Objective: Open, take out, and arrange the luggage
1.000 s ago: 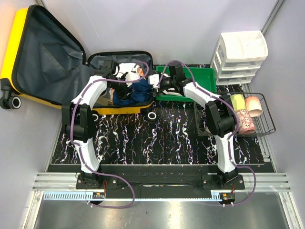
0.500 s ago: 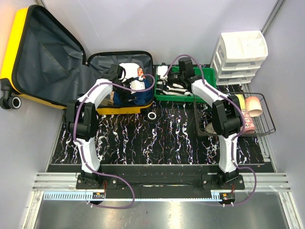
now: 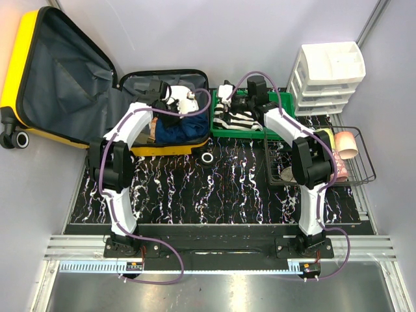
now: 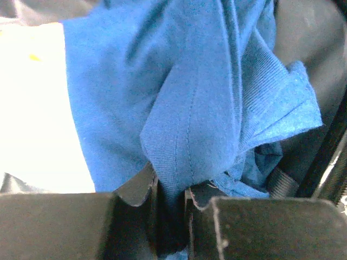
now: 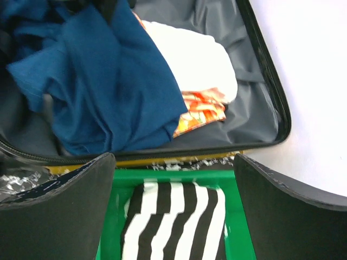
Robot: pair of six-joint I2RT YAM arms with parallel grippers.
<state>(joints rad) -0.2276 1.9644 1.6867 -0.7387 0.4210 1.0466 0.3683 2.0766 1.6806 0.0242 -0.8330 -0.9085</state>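
1. top cam gives me the layout: the luggage (image 3: 65, 84) sits open at the far left of the table. its lid is propped up showing grey lining, and the other half lies flat with clothes in it. the green tray (image 3: 281, 104) is just beside it on the right. the white drawer unit (image 3: 331, 71) and wire basket (image 3: 365, 177) are further right.
2. from up there i can't tell what the left gripper (image 4: 171, 189) is doing, it's buried in the flat half of the case. the left wrist cam sorts that out: the jaws are clenched on a fold of the blue garment (image 4: 190, 97), with fabric bunched between them.
3. that wrist view is nearly all blue cloth, plus a washed-out white patch on the left and a bit of dark lining.
4. right wrist cam: the right gripper (image 5: 173, 157) is spread wide with nothing in it. it hovers over the tray edge nearest the luggage, and a black and white striped cloth (image 5: 173, 222) lies in the tray below.
5. the same view shows what the left wrist cam can't: a white garment (image 5: 195, 59) partly under the blue one, and a red-orange printed item (image 5: 203, 111) peeking out beneath both.
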